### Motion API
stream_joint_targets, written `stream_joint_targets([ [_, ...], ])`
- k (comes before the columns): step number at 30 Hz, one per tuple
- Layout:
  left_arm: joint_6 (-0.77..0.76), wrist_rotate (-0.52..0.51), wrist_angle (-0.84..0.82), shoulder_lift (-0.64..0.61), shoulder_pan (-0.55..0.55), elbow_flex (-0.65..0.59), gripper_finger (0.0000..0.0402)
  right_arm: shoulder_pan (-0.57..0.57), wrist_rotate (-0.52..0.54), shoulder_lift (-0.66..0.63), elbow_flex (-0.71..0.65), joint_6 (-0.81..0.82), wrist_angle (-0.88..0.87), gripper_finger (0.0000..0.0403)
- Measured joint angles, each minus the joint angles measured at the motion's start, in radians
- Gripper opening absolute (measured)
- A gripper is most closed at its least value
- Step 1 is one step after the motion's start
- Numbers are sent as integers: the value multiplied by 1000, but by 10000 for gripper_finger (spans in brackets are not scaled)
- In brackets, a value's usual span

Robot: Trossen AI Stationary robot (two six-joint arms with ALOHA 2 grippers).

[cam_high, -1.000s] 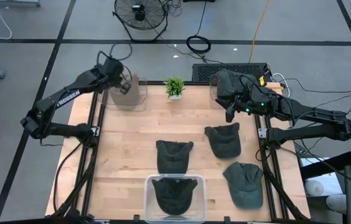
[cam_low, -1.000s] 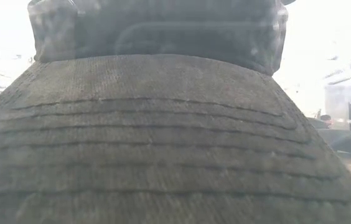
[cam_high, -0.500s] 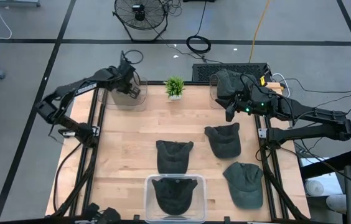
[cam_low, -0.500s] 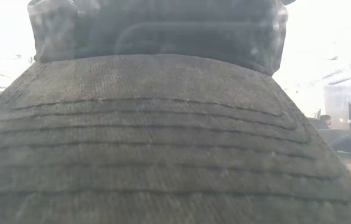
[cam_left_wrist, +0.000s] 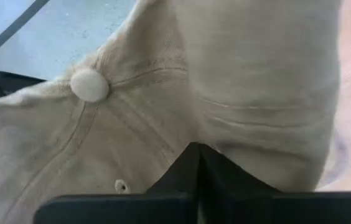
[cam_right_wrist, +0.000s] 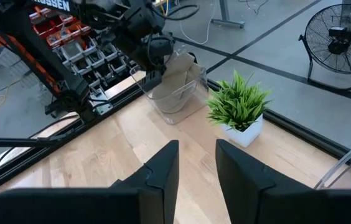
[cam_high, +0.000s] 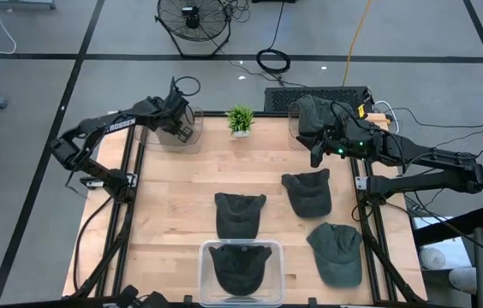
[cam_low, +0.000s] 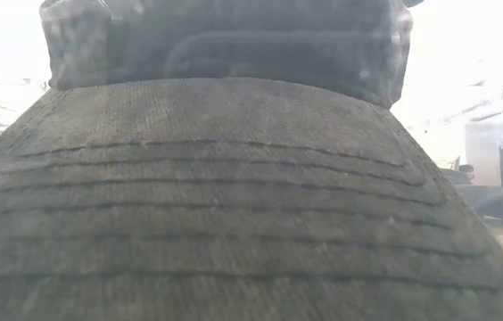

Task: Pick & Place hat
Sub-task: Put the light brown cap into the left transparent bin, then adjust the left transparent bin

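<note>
Wooden table (cam_high: 181, 184) holds, left of the potted plant (cam_high: 241, 120), a clear bin (cam_high: 192, 137) where the left gripper (cam_left_wrist: 195, 163) pinches shut on the soft, light beige cap (cam_left_wrist: 163, 87) near its crown, a sensible hold for floppy cloth.

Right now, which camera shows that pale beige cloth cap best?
The left wrist view: the pale beige cloth cap fills it, top button clear. The right wrist view shows it small, in a clear bin; high view barely; low view not.

Beige hat (cam_left_wrist: 163, 93) bunched in the far-left clear bin (cam_high: 192, 141).
</note>
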Motion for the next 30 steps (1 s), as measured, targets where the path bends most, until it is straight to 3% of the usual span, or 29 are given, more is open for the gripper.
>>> stream_joint_targets([
  [4, -21, 11, -19, -1, -1, -25, 5, 0, 0, 0, 0, 0, 0, 93],
  [10, -7, 17, -50, 0, -2, 5, 30, -1, 1, 0, 0, -15, 0, 93],
  [20, 2, -9, -143, -1, -2, 141, 37, -1, 1, 0, 0, -15, 0, 93],
  [25, 17, -7, -265, -15, -3, 246, 37, -1, 0, 0, 0, 13, 0, 93],
  [27, -13, 23, -296, -40, -16, 273, 37, -1, 0, 0, 0, 14, 0, 93],
  [30, -41, 157, -313, -89, -61, 277, 37, -1, 1, 0, 0, 14, 0, 93],
])
